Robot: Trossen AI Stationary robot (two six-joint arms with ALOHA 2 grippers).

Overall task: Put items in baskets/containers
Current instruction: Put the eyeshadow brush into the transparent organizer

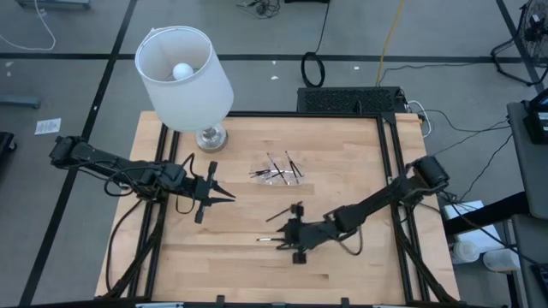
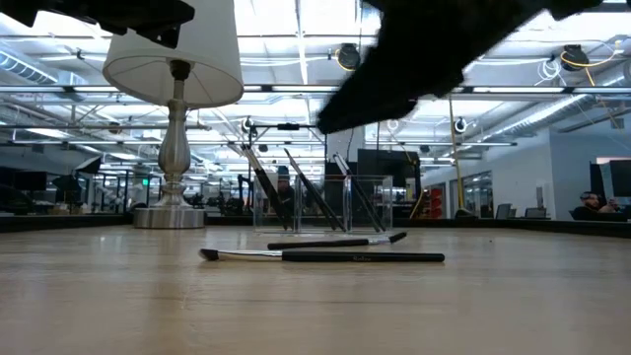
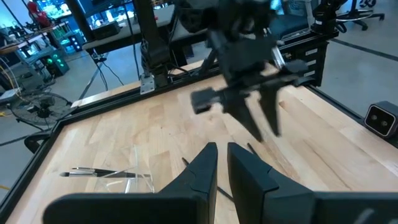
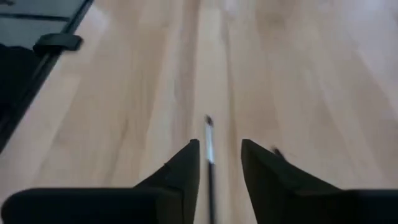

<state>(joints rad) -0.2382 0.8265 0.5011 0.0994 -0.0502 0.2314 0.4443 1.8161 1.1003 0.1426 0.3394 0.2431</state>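
Right claw [image 4: 217, 163]: we see its fingers narrowly parted, hovering above a brush [image 4: 209, 149] lying flat on the table [image 1: 360, 180], nothing held.
Slip risk: we judge the thin brush may roll or skid out as the fingers close.
Second brush [image 1: 282, 211]: just beside the right claw; we could nudge it.
Tray [image 1: 278, 169]: beyond the right claw, already holding several brushes; a careless drop might tip it.
Left claw [image 1: 229, 196]: near the tray, fingers almost closed, empty; we risk collision.
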